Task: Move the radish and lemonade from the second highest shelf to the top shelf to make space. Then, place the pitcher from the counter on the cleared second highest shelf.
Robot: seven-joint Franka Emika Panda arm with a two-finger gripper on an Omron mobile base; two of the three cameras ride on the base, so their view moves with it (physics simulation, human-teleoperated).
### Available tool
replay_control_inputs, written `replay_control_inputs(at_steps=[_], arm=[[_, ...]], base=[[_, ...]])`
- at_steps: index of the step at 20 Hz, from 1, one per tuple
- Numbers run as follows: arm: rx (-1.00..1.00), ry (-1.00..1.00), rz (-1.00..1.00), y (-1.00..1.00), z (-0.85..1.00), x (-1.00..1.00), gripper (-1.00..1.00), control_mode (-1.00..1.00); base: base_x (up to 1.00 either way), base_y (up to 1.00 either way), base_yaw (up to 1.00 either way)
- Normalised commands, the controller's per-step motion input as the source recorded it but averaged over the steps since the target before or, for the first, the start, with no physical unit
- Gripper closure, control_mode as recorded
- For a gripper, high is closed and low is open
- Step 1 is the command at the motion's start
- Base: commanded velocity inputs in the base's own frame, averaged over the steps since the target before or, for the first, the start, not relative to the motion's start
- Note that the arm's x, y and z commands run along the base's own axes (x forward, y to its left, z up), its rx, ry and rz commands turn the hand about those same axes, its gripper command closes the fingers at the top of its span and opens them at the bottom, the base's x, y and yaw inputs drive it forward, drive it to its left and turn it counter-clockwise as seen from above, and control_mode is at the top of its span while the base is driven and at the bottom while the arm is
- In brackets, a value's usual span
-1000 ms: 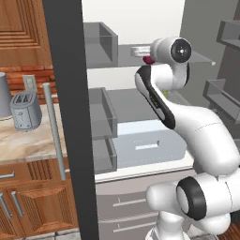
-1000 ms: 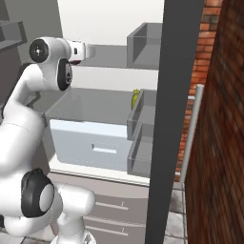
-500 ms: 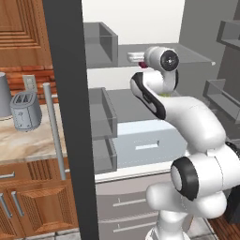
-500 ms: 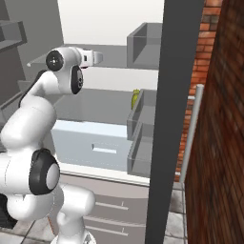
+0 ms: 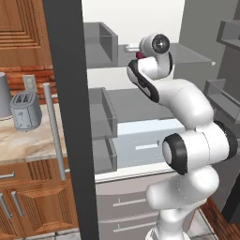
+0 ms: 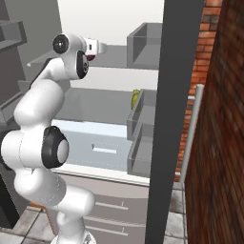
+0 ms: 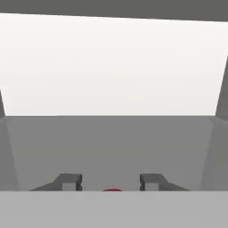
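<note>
My gripper (image 7: 111,181) is shut on the radish (image 7: 112,189), a dark red sliver between the two finger tips. The radish (image 5: 139,55) also peeks out under the white hand, just above the top shelf (image 5: 190,54). From the other side the radish (image 6: 90,57) hangs over the same top shelf (image 6: 114,58). The hand view looks along this grey shelf (image 7: 111,142) to the white back wall. One level lower, the lemonade (image 6: 136,98), a small olive-green bottle, stands at the right end beside the door bins. The pitcher is out of view.
The counter (image 5: 23,140) lies left of the fridge and carries a grey toaster (image 5: 26,110). The dark fridge door edge (image 5: 70,117) stands between counter and fridge. Grey door bins (image 6: 143,119) line the right side. Pale drawers (image 5: 140,143) sit below the shelves.
The hand has pushed further into the fridge at the height of the top shelf, carrying the radish with it. The jaws have stayed shut.
</note>
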Motion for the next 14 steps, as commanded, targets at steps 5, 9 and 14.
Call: replay_control_inputs(at_steps=[5,9,14], arm=[[0.00,0.04,-0.01,0.00,-0.05,0.65,-1.00,-1.00],[0.00,0.00,0.00,0.00,-0.28,0.63,-1.00,-1.00],[0.00,-0.02,0.00,0.00,-0.31,0.46,-1.00,-1.00]], base=[[0.00,0.00,0.00],[0.00,0.00,0.00],[0.00,0.00,0.00]])
